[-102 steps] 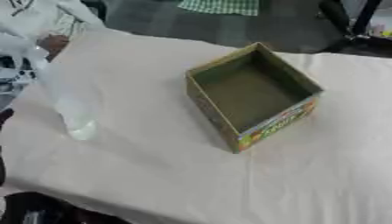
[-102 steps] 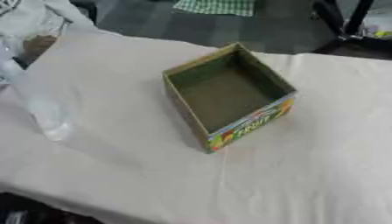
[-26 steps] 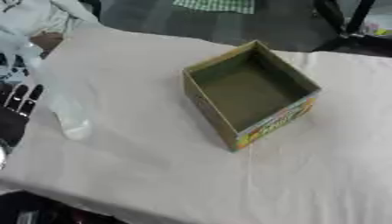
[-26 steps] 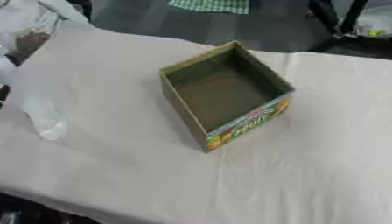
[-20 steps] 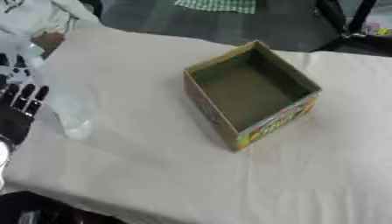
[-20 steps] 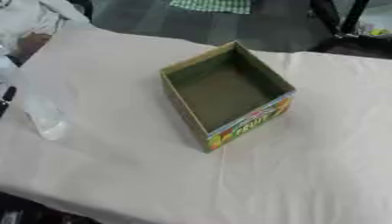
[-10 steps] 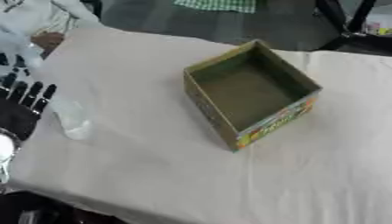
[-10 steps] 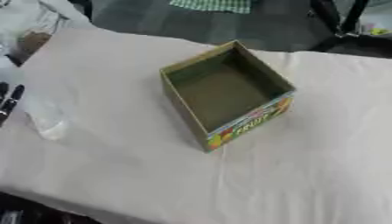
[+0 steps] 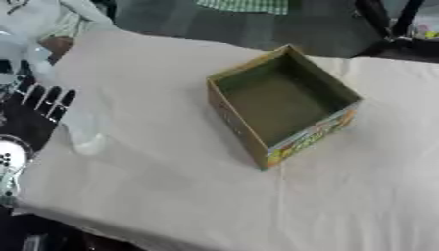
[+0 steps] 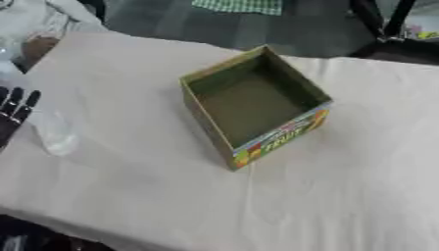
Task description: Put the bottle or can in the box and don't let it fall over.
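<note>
A clear plastic bottle (image 9: 79,120) stands upright on the white cloth at the table's left side. My left hand (image 9: 38,115) is just to its left, black fingers straight and pointing up, close beside the bottle without holding it. The open cardboard box (image 9: 279,103), green inside with a colourful printed front, sits in the middle of the table, empty. My right hand shows in neither view.
The table (image 9: 171,196) is covered by a white cloth; its front edge runs along the bottom left. A person in light clothing (image 9: 34,24) is at the far left corner. Black stands (image 9: 394,24) are behind the table at the upper right.
My left hand has come in from the left edge and moved right toward the bottle. The bottle and box have stayed where they were.
</note>
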`<move>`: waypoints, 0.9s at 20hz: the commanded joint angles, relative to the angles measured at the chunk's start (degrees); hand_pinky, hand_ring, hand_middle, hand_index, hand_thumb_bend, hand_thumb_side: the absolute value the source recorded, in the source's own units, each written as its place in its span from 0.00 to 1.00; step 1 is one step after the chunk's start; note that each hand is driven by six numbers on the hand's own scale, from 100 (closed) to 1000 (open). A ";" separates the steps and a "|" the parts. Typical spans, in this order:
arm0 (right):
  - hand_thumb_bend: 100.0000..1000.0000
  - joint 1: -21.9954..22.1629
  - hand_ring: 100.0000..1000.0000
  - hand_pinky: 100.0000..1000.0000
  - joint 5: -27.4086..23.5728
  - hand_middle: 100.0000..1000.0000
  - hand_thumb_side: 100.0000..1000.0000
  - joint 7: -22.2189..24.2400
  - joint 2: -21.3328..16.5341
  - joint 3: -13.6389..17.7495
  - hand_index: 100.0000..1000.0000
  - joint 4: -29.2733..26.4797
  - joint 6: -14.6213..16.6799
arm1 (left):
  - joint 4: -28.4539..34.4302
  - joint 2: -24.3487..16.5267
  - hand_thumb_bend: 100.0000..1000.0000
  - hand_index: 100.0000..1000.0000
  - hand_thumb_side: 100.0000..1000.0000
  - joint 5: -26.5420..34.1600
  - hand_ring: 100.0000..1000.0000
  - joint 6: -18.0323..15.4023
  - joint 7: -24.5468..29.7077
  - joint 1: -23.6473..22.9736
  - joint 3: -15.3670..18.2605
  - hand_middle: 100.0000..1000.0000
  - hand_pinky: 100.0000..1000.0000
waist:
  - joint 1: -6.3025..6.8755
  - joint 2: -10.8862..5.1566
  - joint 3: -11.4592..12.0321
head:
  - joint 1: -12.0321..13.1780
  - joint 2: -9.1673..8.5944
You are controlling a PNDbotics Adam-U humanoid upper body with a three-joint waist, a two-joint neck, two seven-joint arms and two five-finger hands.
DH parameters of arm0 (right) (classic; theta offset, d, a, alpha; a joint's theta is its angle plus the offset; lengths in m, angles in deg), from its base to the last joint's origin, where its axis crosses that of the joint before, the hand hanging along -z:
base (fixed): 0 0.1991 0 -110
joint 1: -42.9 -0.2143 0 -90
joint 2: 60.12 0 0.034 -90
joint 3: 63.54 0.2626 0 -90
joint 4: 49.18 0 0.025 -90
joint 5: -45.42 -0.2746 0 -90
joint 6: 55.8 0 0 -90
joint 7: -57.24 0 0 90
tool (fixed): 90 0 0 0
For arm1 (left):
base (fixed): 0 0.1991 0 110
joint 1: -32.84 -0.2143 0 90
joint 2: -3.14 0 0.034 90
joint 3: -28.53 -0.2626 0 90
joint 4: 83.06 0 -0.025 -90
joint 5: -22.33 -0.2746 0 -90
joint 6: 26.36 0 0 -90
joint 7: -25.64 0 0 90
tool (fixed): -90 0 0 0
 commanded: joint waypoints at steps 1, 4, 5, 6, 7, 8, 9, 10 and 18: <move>0.00 -0.81 0.69 0.77 -0.18 0.59 0.68 0.01 -2.34 0.42 0.82 -0.34 0.15 | 1.03 -2.02 0.70 0.97 0.65 -0.13 0.32 0.32 0.19 0.65 0.12 0.16 0.54 | 0.13 -0.62 -0.10 | 0.18 -0.20; 0.00 -0.76 0.69 0.77 -0.22 0.59 0.68 0.05 -2.33 0.39 0.82 -0.27 0.16 | 1.93 -1.94 0.70 0.96 0.65 -0.66 0.32 0.64 -0.01 0.73 0.00 0.16 0.54 | 0.12 -0.60 -0.07 | 0.24 -0.08; 0.00 -0.76 0.69 0.77 -0.22 0.59 0.68 0.08 -2.31 0.37 0.82 -0.25 0.16 | 2.24 -1.94 0.70 0.95 0.65 -0.80 0.32 0.85 -0.06 0.82 -0.07 0.16 0.54 | 0.12 -0.60 -0.07 | 0.25 0.00; 0.00 -0.76 0.69 0.77 -0.23 0.59 0.68 0.10 -2.30 0.35 0.82 -0.23 0.17 | 2.53 -1.95 0.70 0.95 0.66 -0.96 0.32 1.09 -0.10 0.89 -0.13 0.16 0.54 | 0.12 -0.61 -0.07 | 0.24 0.05; 0.00 -0.75 0.69 0.77 -0.24 0.59 0.68 0.11 -2.30 0.35 0.82 -0.22 0.19 | 2.76 -1.94 0.70 0.95 0.66 -1.10 0.32 1.33 -0.18 0.91 -0.16 0.16 0.54 | 0.11 -0.62 -0.07 | 0.23 0.07; 0.00 -0.75 0.69 0.77 -0.24 0.59 0.68 0.10 -2.31 0.36 0.82 -0.22 0.21 | 2.95 -1.92 0.70 0.95 0.66 -1.22 0.32 1.55 -0.27 0.92 -0.17 0.16 0.54 | 0.11 -0.62 -0.08 | 0.24 0.07; 0.00 -0.74 0.69 0.77 -0.24 0.59 0.68 0.09 -2.32 0.37 0.82 -0.21 0.22 | 3.13 -1.89 0.70 0.95 0.66 -1.33 0.32 1.76 -0.37 0.92 -0.19 0.16 0.54 | 0.12 -0.61 -0.08 | 0.22 0.03; 0.00 -0.73 0.69 0.77 -0.25 0.59 0.69 0.09 -2.32 0.37 0.82 -0.19 0.23 | 3.30 -1.85 0.70 0.94 0.66 -1.40 0.32 1.98 -0.45 0.92 -0.24 0.16 0.54 | 0.13 -0.59 -0.07 | 0.18 0.02; 0.00 -0.70 0.69 0.77 -0.31 0.59 0.69 0.05 -2.31 0.36 0.82 -0.11 0.33 | 3.44 -1.83 0.70 0.94 0.66 -1.25 0.32 2.54 -0.72 1.24 -0.26 0.16 0.55 | 0.26 -0.57 -0.07 | 0.31 -0.05</move>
